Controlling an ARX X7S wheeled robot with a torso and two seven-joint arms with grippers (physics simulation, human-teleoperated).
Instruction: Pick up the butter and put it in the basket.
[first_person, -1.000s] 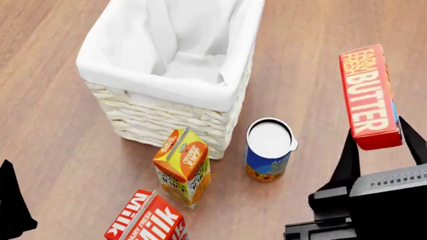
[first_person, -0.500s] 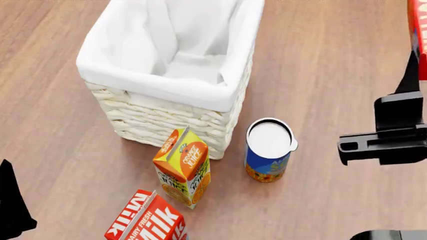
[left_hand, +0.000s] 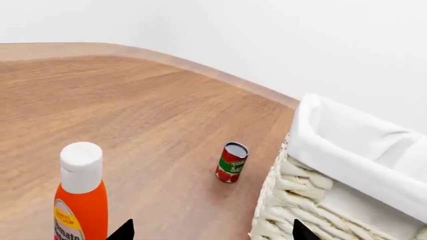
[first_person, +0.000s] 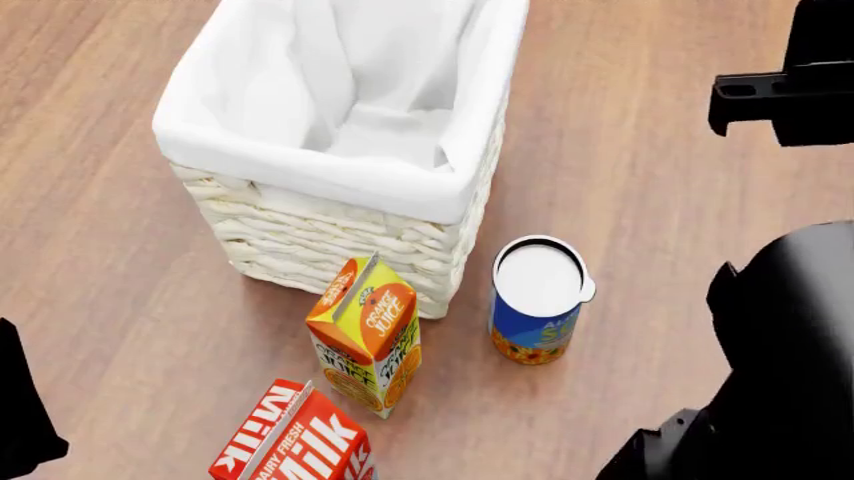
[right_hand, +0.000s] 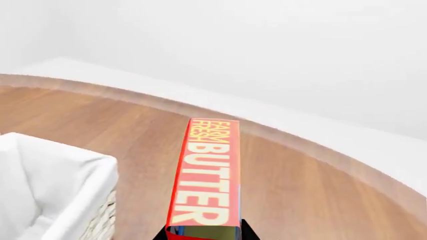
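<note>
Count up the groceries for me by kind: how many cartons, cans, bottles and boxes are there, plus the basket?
Cartons: 2, the juice carton and the milk carton.
Cans: 2, the blue can and the small tomato can.
Bottles: 1, the orange sauce bottle.
Boxes: 1, the butter, held up by the right gripper.
Baskets: 1, the basket.
Total: 7.

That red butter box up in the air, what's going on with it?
The robot's right gripper holds the butter clear of the wooden table, beside the basket, not yet over it. The basket holds only its white liner. A juice carton, milk carton and can stand in front of it. The left gripper holds nothing.
</note>
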